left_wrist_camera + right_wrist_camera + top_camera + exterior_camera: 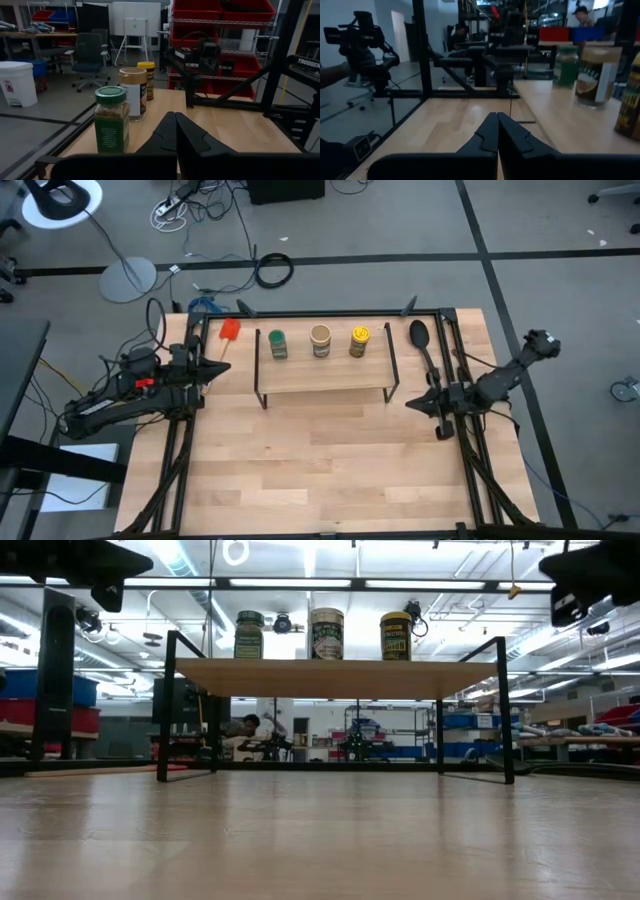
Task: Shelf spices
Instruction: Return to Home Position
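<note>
Three spice jars stand upright in a row on the shelf (325, 370): the green-lidded jar (277, 345), the tan-lidded jar (320, 341) and the yellow-lidded jar (359, 341). In the low view they show as green (249, 635), tan (326, 633) and yellow (396, 635) on the board (330, 678). My left gripper (222, 369) hangs shut off the shelf's left end; its wrist view shows the green jar (111, 119) nearest. My right gripper (411, 405) hangs shut off the shelf's right end, touching nothing.
A red-headed spatula (230, 332) lies on the table left of the shelf and a black spoon (421, 338) lies to its right. Black frame rails (180, 440) run along both table sides. The near half of the tabletop (320, 470) is bare wood.
</note>
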### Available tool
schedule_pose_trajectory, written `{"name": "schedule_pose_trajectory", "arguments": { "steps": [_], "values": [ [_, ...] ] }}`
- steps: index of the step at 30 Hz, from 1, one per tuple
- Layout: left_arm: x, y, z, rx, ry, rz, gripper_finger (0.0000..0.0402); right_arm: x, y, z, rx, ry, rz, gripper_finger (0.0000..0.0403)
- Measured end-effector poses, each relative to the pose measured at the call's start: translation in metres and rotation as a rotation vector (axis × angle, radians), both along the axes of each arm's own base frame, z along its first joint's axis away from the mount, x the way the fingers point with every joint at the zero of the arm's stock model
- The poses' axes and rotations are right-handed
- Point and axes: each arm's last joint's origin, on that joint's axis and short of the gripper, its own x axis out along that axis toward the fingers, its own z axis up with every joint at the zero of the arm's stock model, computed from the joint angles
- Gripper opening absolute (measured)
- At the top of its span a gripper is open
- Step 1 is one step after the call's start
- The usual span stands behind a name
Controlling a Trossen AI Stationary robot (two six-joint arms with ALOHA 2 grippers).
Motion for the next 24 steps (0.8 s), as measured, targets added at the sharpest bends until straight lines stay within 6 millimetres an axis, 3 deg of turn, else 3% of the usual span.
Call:
{"name": "schedule_pose_trajectory", "arguments": {
  "steps": [10, 24],
  "values": [
    [-0.001, 0.000, -0.001, 0.001, 0.008, 0.000, 0.0000, 0.012, -0.017, -0.002, 0.016, -0.035, -0.018, 0.0000],
    [-0.011, -0.001, -0.003, 0.005, -0.011, 0.068, 0.0000, 0.026, -0.045, -0.010, -0.034, 0.043, -0.059, 0.0000]
  ]
}}
